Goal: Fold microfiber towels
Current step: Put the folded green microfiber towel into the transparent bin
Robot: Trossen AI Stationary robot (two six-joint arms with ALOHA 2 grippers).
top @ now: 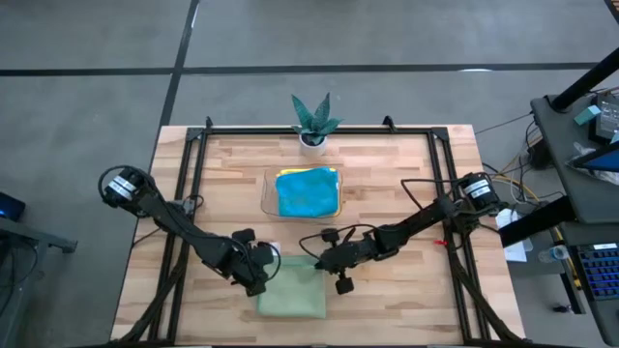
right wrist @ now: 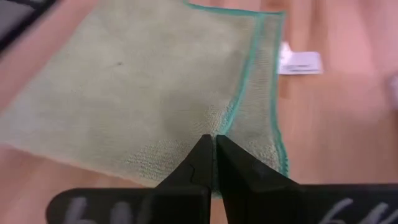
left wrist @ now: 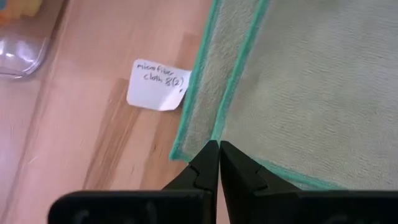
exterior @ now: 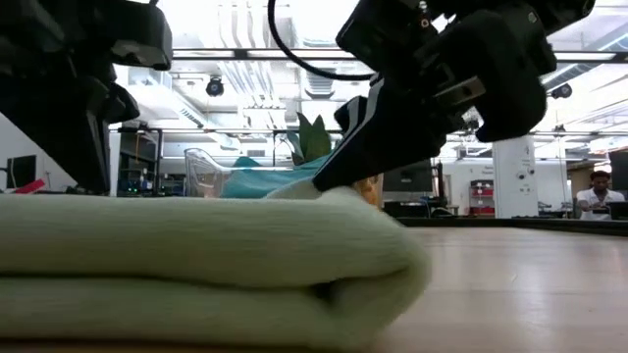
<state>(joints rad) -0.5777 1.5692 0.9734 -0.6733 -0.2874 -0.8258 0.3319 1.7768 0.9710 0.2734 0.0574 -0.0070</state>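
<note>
Pale green towel [top: 291, 293], folded double, teal-stitched edges nearly aligned.

The right gripper [right wrist: 214, 144] is seen with its dark fingers pressed together, their tips set on the teal-stitched edge of a folded pale green towel [right wrist: 137, 93]. A small white paper label [right wrist: 300, 62] is seen just beside the towel on the wooden table [right wrist: 348, 137].
</note>
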